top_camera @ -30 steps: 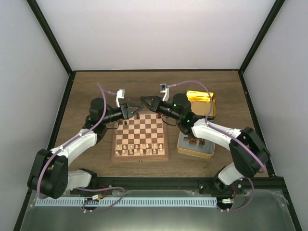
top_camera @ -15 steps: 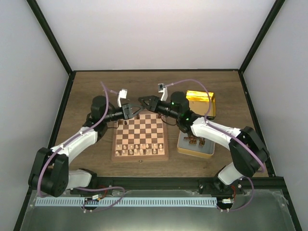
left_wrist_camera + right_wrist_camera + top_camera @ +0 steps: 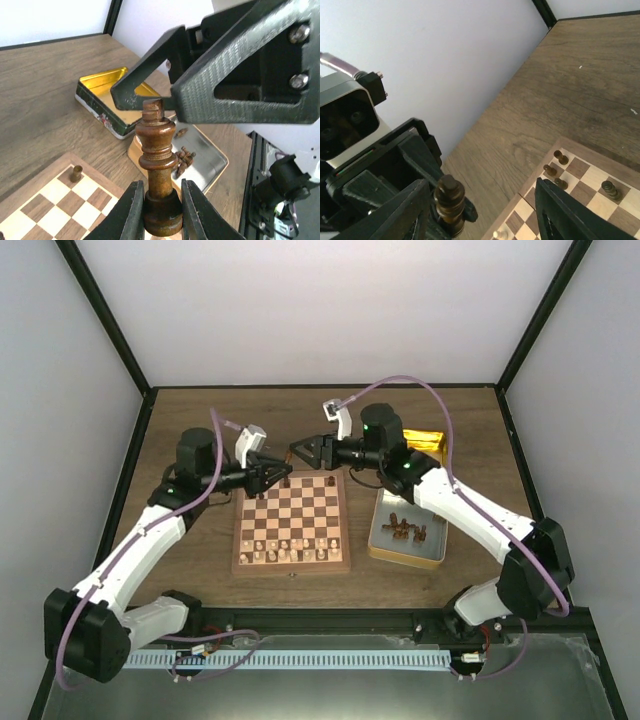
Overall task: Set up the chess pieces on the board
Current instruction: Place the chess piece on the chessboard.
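Up and off the board point(image 3: 292, 512) for both arms, elbows swung wide, grippers meeting above its far edge. Clenched tight, the left gripper point(image 3: 278, 476), pinching a dark king point(image 3: 157, 150) by its broad round base and holding it upright. Spread wide, the right gripper point(image 3: 300, 452), one finger on each side of the king's crown, apparently touching nothing. Looks like a mid-air hand-over, though only a guess.

Now the piece itself: turned wood, dark brown, glossy with varnish. Stacked rings at the foot, narrow waist, flared collar, small notched cross on top. Bound to be very light and quite rigid, so no fear of crushing. Polished and rounded though, hence slippery and ready to pivot between flat pads. Best taken at the collar or the stem just beneath, square on. Better to stay well clear of the thin cross, likeliest part to chip.

Elsewhere: a few dark pieces point(image 3: 559, 159) already standing along the board's far row. Pale chessmen point(image 3: 290, 550) lined up on its near rows. More dark ones heaped in an open tin base point(image 3: 405, 562) just right of the board, with a gold tin lid point(image 3: 100, 112) lying beyond that. Matt woodgrain desk point(image 3: 200, 420) under it all.
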Controlling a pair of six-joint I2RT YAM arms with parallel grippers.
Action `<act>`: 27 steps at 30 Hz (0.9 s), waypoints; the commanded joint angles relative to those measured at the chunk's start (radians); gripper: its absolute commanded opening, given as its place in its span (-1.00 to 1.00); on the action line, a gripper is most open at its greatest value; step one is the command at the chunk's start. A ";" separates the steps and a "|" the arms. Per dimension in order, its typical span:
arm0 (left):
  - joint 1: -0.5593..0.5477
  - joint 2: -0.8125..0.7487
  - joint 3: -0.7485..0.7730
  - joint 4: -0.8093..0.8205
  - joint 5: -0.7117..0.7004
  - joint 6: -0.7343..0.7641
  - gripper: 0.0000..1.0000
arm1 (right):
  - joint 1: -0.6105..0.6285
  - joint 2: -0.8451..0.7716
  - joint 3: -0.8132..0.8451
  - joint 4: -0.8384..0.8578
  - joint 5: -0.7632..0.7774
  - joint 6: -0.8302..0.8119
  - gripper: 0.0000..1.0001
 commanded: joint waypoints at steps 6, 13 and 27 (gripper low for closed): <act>-0.004 -0.036 0.062 -0.237 -0.014 0.311 -0.87 | -0.007 0.022 0.170 -0.225 -0.169 -0.157 0.11; -0.004 -0.052 0.053 -0.239 0.017 0.353 -0.85 | -0.007 0.063 0.189 -0.258 -0.265 -0.161 -0.03; -0.003 -0.065 0.037 -0.220 -0.080 0.311 -0.39 | -0.005 0.097 0.177 -0.214 -0.323 -0.147 -0.87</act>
